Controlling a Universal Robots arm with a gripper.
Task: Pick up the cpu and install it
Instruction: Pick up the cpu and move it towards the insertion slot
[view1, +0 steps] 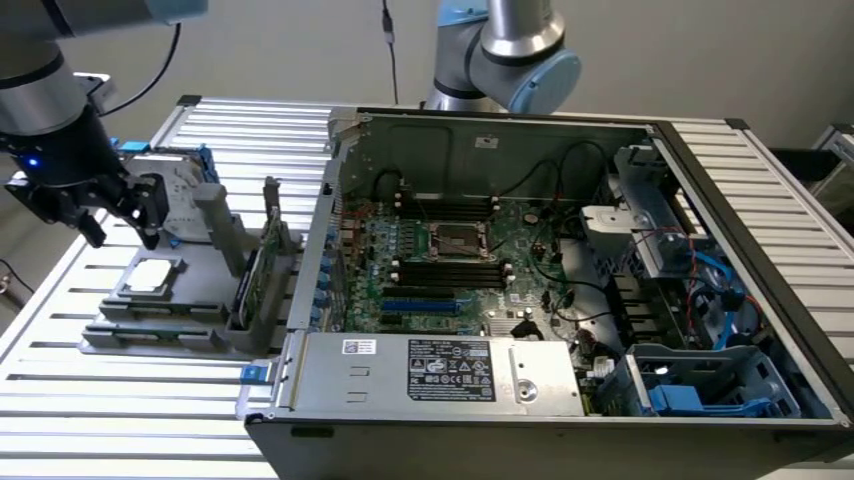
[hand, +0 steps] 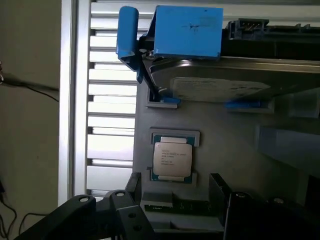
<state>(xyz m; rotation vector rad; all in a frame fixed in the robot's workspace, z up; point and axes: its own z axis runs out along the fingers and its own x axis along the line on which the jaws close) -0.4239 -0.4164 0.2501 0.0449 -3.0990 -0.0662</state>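
The cpu (hand: 172, 159) is lying flat in a recess of the gray fixture (hand: 225, 150), silvery lid facing up. It's basically square, so no real long axis, edges squared with the fixture's. Gripper (view1: 123, 232) is hovering just above that fixture, jaws spread wide, holding nothing. Blue-framed hard drive (hand: 215, 82) is sitting on the fixture near the cpu.

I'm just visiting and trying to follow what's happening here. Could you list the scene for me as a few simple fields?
gripper: open, holding nothing, hovering over the grey holder
cpu: lying flat in its recess on the holder, not yet picked up
hard drive: in a blue frame, on the same holder beside the cpu
socket: on the board inside the open computer case, at the exterior view's right of the holder
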